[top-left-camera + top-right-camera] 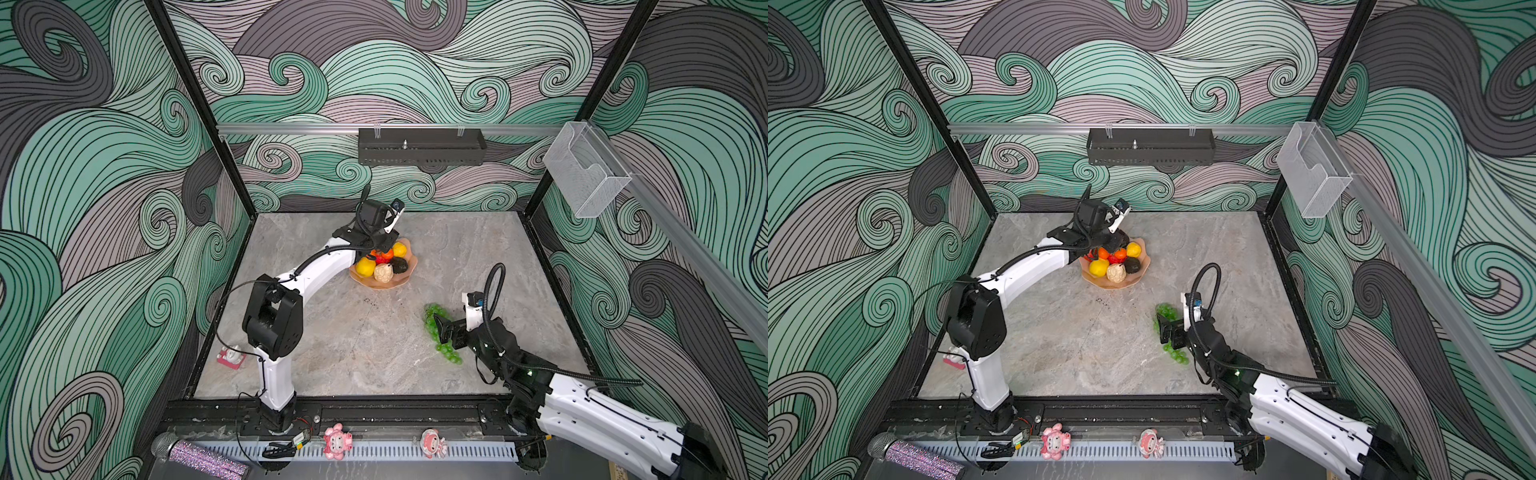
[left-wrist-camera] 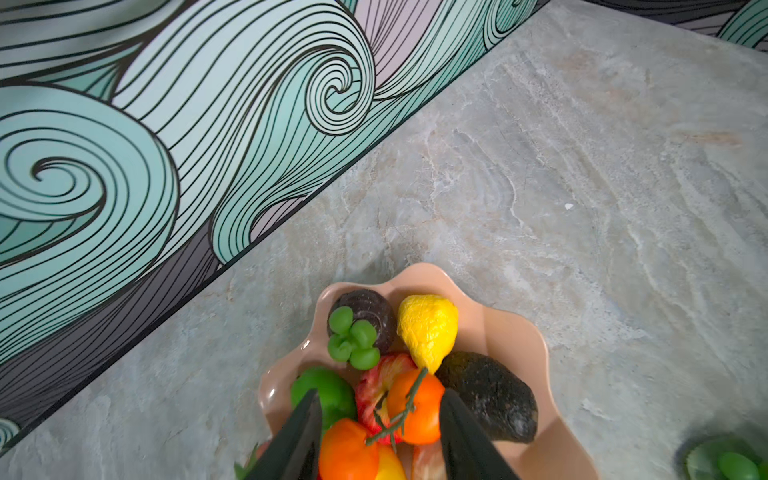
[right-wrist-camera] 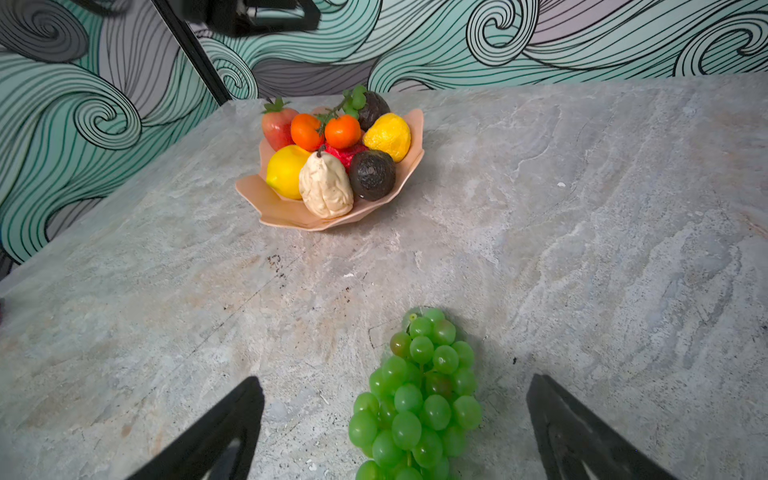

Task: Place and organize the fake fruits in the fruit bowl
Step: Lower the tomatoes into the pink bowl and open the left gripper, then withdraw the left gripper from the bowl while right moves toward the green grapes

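left gripper half open above the fruit bowl, grape bunch lying outside it

the left gripper (image 2: 379, 401) is seen above the fruit bowl (image 2: 498, 328), its jaws parted to a middling width with nothing clasped between them. in the right wrist view no fingers are seen around the fruit. directly beneath it, two oranges (image 2: 417, 405) joined by a green stem are stacked on top of the pile in the fruit bowl. also gathered in the fruit bowl are a red apple (image 2: 374, 384), a lime (image 2: 326, 382), a crinkled yellow fruit (image 2: 428, 328), an avocado (image 2: 490, 395), a small grape sprig (image 2: 353, 338) laid over a second dark fruit (image 2: 374, 301), a strawberry (image 3: 276, 124), a lemon (image 3: 284, 170) and a cream pear (image 3: 326, 187). the lemon, cream pear and avocado are lined along the side of the fruit bowl that faces the right gripper.

the right gripper (image 3: 395, 379) is held wide open, well apart from the fruit bowl, low over the tabletop (image 3: 582, 208). the grape bunch (image 3: 419, 395) is found between its fingers (image 3: 224, 428), touched by neither, lying on the tabletop outside the fruit bowl.
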Robot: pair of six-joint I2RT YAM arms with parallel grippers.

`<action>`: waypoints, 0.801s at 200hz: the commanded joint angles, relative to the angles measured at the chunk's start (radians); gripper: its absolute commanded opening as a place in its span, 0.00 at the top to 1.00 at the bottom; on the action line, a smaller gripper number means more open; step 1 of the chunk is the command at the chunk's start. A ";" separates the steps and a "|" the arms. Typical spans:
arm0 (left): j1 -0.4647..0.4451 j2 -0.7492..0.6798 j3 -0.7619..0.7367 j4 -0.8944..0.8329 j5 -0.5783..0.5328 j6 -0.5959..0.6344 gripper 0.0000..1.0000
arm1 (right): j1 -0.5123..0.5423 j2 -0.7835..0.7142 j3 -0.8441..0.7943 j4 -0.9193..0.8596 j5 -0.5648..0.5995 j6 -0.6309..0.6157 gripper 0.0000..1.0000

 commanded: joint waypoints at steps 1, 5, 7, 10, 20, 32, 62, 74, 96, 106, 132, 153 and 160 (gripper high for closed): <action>-0.003 -0.139 -0.069 0.001 -0.027 -0.187 0.45 | -0.006 0.033 0.044 -0.047 -0.027 0.053 0.02; -0.003 -0.164 -0.092 -0.003 -0.030 -0.208 0.44 | -0.006 0.041 0.055 -0.057 -0.035 0.065 0.03; -0.003 -0.177 -0.105 -0.003 -0.032 -0.220 0.43 | -0.006 0.045 0.060 -0.063 -0.037 0.069 0.03; -0.003 -0.199 -0.123 -0.004 -0.036 -0.234 0.43 | -0.007 0.051 0.070 -0.075 -0.045 0.077 0.04; 0.000 -0.272 -0.194 0.001 -0.064 -0.301 0.40 | -0.006 0.072 0.101 -0.105 -0.079 0.093 0.06; 0.003 -0.360 -0.290 0.003 -0.112 -0.381 0.37 | -0.006 0.100 0.139 -0.139 -0.119 0.115 0.08; 0.025 -0.613 -0.571 0.049 -0.157 -0.548 0.33 | 0.001 0.206 0.224 -0.223 -0.179 0.176 0.12; 0.027 -0.707 -0.692 0.101 -0.169 -0.594 0.31 | 0.015 0.258 0.257 -0.244 -0.198 0.188 0.13; 0.030 -0.857 -0.862 0.128 -0.226 -0.647 0.28 | 0.056 0.357 0.324 -0.275 -0.198 0.199 0.15; 0.031 -0.915 -0.913 0.114 -0.249 -0.659 0.25 | 0.076 0.400 0.350 -0.285 -0.193 0.206 0.16; 0.032 -1.037 -1.040 0.114 -0.273 -0.675 0.20 | 0.111 0.516 0.411 -0.293 -0.193 0.215 0.21; 0.033 -1.098 -1.115 0.135 -0.279 -0.669 0.18 | 0.116 0.612 0.460 -0.321 -0.187 0.240 0.24; 0.033 -1.114 -1.133 0.142 -0.277 -0.663 0.17 | 0.116 0.641 0.478 -0.330 -0.189 0.244 0.25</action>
